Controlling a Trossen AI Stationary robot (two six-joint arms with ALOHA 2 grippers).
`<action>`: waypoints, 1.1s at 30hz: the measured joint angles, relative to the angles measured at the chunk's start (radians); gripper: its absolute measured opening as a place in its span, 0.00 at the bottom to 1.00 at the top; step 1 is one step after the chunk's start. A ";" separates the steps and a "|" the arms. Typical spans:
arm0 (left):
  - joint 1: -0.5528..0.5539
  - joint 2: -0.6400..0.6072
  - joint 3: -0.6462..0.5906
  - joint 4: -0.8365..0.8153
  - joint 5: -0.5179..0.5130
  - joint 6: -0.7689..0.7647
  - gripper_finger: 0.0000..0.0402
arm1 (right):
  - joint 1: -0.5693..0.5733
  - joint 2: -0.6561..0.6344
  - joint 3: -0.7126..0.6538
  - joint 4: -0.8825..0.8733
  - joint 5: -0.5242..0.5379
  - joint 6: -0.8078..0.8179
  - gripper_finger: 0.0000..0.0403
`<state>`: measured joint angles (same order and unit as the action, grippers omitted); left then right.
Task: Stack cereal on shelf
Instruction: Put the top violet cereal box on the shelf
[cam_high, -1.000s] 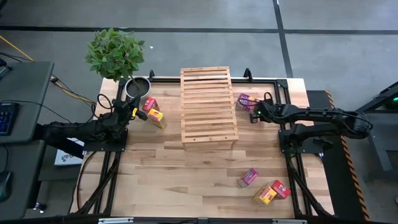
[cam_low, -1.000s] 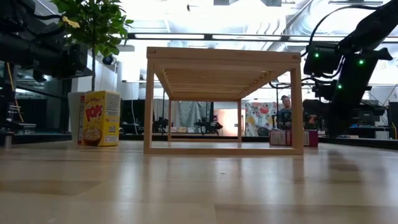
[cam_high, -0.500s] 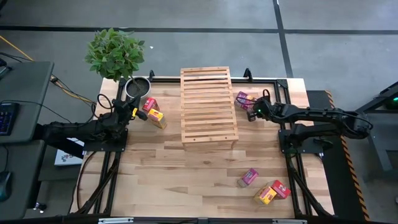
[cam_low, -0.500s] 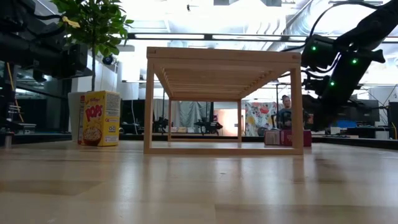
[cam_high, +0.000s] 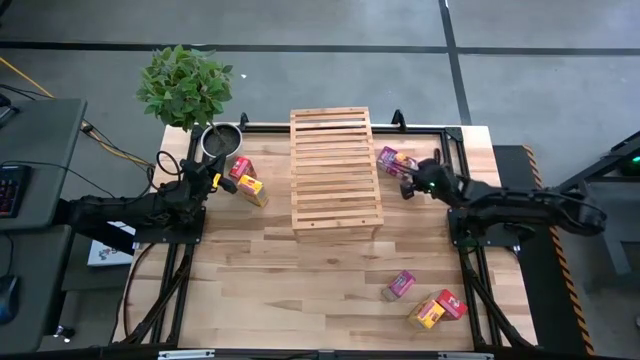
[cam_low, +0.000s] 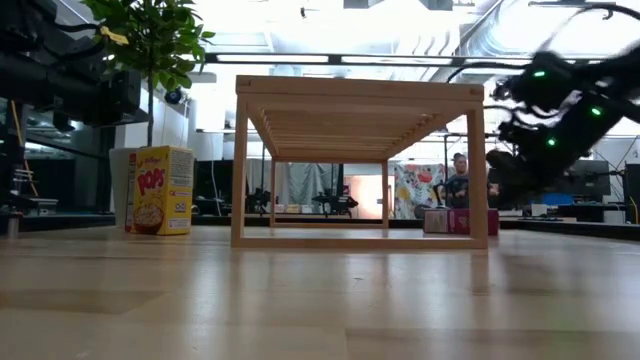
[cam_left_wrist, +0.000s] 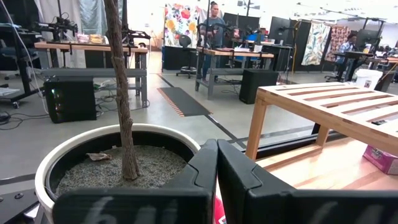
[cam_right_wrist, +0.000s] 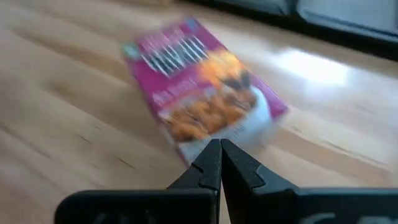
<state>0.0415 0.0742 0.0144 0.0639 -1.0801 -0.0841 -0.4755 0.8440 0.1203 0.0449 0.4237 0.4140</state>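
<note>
Right now the right end effector (cam_high: 407, 183), fingers together, hovers at a pink cereal box (cam_high: 392, 160) lying flat just right of the shelf (cam_high: 335, 170). Left end effector (cam_high: 213, 180), also closed, waits by the plant pot (cam_high: 221, 140).

In the low view the right arm (cam_low: 560, 110) is smeared by blur, so its tool cannot be made out there. The pink box (cam_right_wrist: 205, 93) in the right wrist view is blurred and its print unreadable. In the low view the rack's post (cam_low: 478, 165) hides part of the pink box (cam_low: 445, 221) behind it. The left wrist view cuts the same pink box (cam_left_wrist: 382, 158) at the edge.
</note>
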 joint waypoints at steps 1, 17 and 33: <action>0.000 0.000 0.000 0.000 0.000 0.000 0.01 | 0.000 -0.032 -0.039 0.078 -0.018 -0.012 0.00; 0.000 0.000 0.000 0.000 0.000 0.000 0.01 | -0.026 -0.137 -0.110 0.166 0.104 0.036 0.00; 0.000 0.000 0.000 0.000 0.000 0.000 0.01 | -0.166 -0.066 -0.103 0.208 -0.120 -0.034 0.00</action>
<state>0.0418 0.0742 0.0143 0.0642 -1.0801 -0.0837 -0.6418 0.7782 0.0174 0.2525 0.3039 0.3801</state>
